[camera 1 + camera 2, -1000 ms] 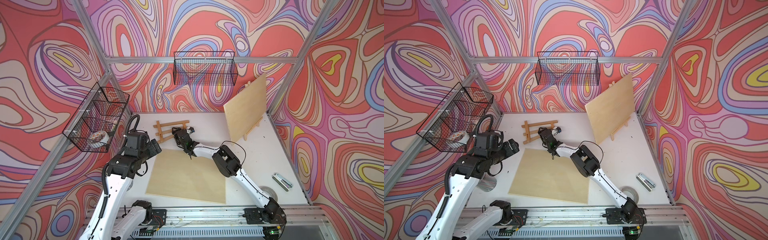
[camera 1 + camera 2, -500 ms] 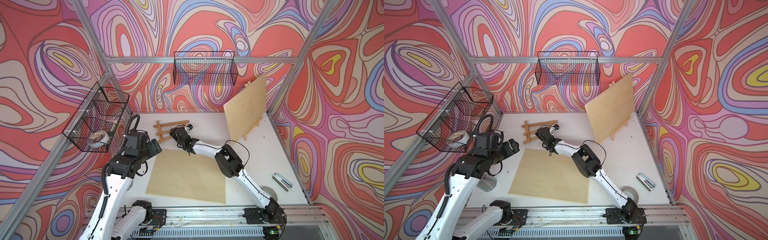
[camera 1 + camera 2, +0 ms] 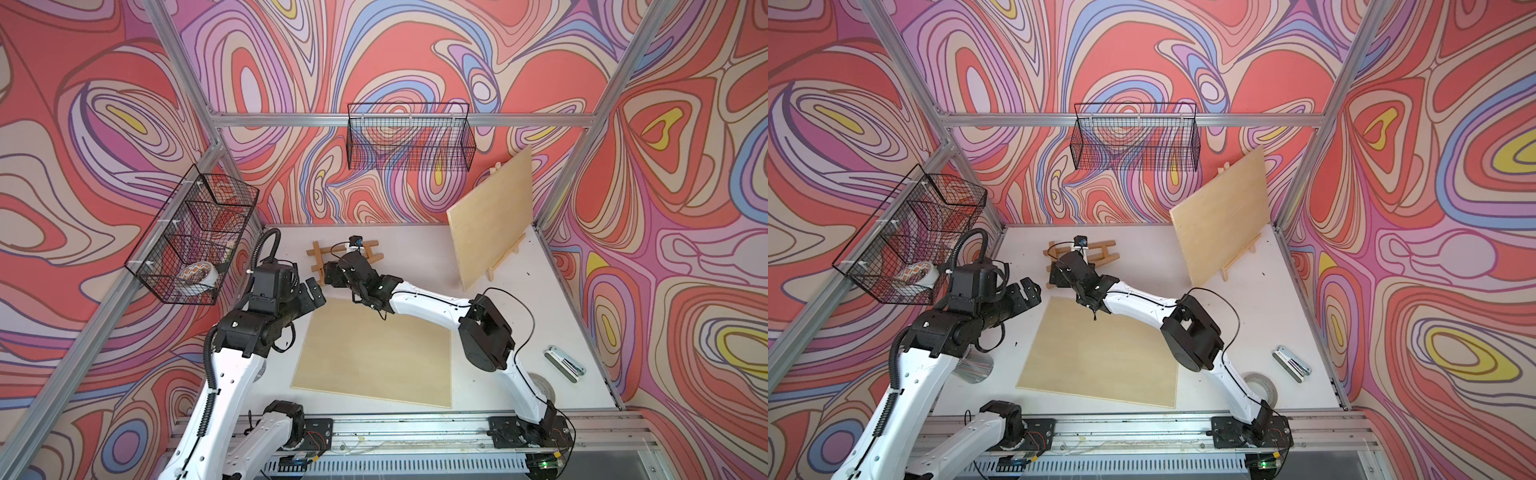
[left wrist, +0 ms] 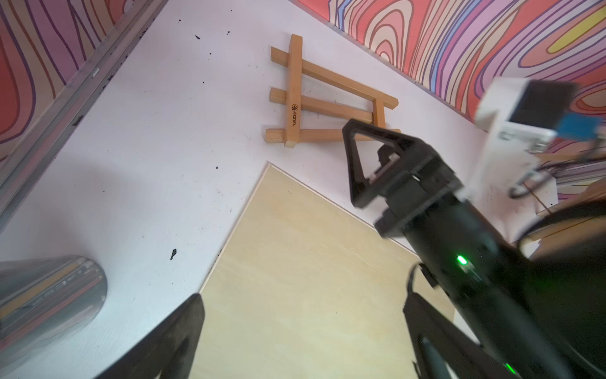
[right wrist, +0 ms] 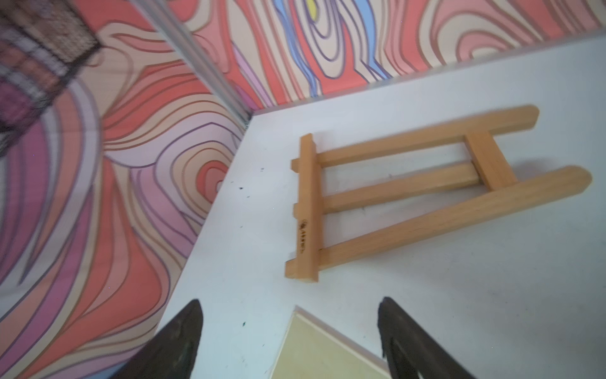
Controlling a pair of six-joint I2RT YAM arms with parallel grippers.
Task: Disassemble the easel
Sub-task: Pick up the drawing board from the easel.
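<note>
Both sets of jaws stand wide apart and hold nothing. Your left gripper [image 3: 314, 292] hangs by the far left corner of the flat board [image 3: 374, 357]. Your right gripper [image 3: 332, 277] hovers just beside it, over that same corner, facing the lying easel [image 3: 318, 254]. In the right wrist view the fingertips [image 5: 183, 328] frame the board's corner, and the easel lies clear beyond them, untouched.

The white worktop [image 3: 415, 257] carries everything. The flat board lies in its middle and reaches almost to the near edge. The leaning board [image 3: 490, 216] stands tilted in the far right corner, propped on the standing easel [image 3: 505, 259]. You see only a foot and the top tip of that easel past the board.

Two wire baskets hang from the walls. The back basket [image 3: 409, 141] is above the far edge. The side basket [image 3: 191, 245] is above the left edge, with a patterned tape roll [image 3: 199, 272] inside.

The lying easel rests flat by the far edge, toward the far left corner, between the wall and the flat board. Its legs and crossbars are all joined.

A metal cup [image 3: 973, 368] of pencils stands at the left edge, partly under your left arm. A grey tape roll [image 3: 1271, 390] sits by the near edge beside your right arm's base. A small metal tool [image 3: 565, 362] lies along the right edge.
</note>
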